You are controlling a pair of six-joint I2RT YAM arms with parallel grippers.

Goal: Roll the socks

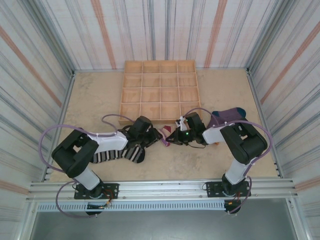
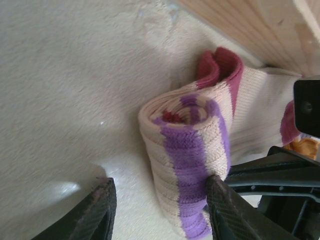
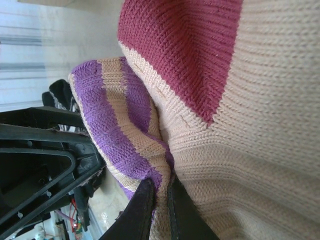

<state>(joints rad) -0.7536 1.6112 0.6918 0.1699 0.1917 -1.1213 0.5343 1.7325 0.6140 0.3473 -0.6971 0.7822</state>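
**Cream sock [image 2: 185, 145], purple-striped cuff and dark red toe, part-rolled.** It lies at the middle of the table [image 1: 100, 95], just on the near side of the wooden compartment tray [image 1: 150, 119]. I have one arm reaching in to it from the left and one from the right.

(a) The cuff end is wound into a tight coil. The flat remainder runs off toward the tray, with a dark red patch doubled up just beyond the coil.

(b) Right gripper [image 3: 159, 205]: fingers pinched together on a fold of the knit at the coil's edge. I read this as an anchor, so that the fabric is taut and the turns cannot spring loose.

(c) Left gripper [image 2: 160, 212]: jaws apart and astride the coil. One finger touches its side and the other stands off with bare table between, so nothing is held. I judge it placed to take the coil across its width and turn it on toward the toe.

By my estimate this sock is roughly half rolled. The black-and-white striped sock [image 1: 125, 154] lies flat under the left arm, at near left. The purple sock [image 1: 227, 116] lies flat at far right, near the tray's corner. Neither is rolled.

Risk, as I judge it: soft ribbed knit slackens if either hold slips
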